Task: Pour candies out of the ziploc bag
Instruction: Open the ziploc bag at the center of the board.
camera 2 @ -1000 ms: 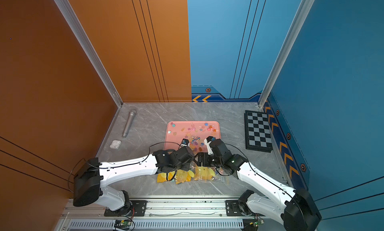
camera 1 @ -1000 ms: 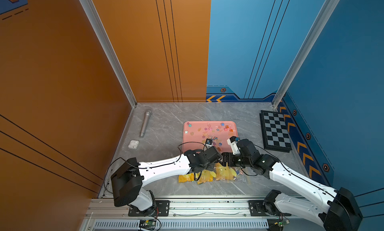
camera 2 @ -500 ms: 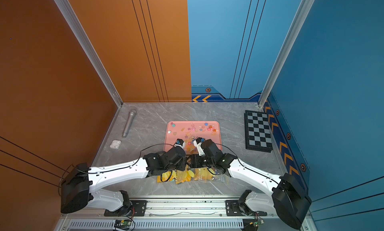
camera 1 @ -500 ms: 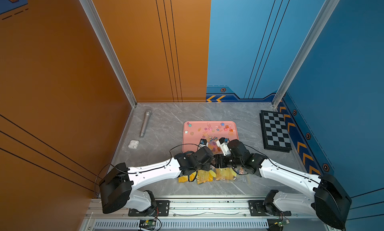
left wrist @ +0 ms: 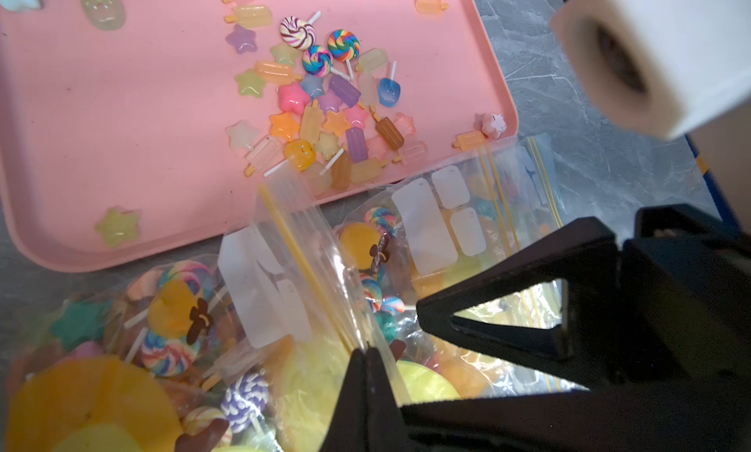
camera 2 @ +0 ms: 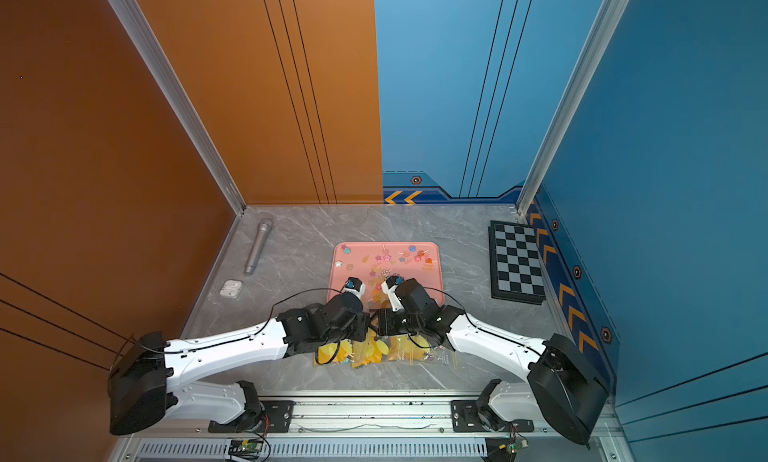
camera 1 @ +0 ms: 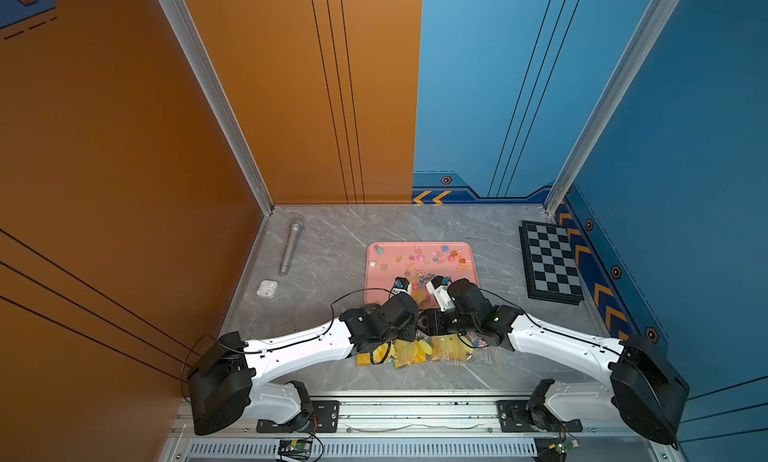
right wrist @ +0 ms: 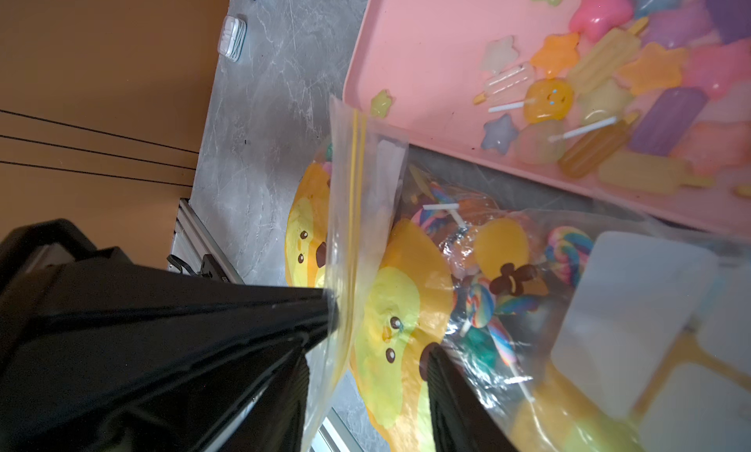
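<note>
At the near edge of the tray [left wrist: 101, 145], the bag [left wrist: 280, 275] lies on the table [camera 1: 332, 248] with both arms at its mouth.
Your left gripper [left wrist: 365, 354] is pinched tight on the bag's clear film. Your right gripper [right wrist: 376, 332] stands part open, one jaw each side of the bag's lip, not clamped. Many candies [left wrist: 325, 104] lie loose on the tray, and you can see more inside the bag.

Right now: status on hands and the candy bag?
Left hand shut on ziploc bag rim. Right hand open, jaws astride bag rim. Some candies on pink tray, many in bag. Hands crowded together over bag.
</note>
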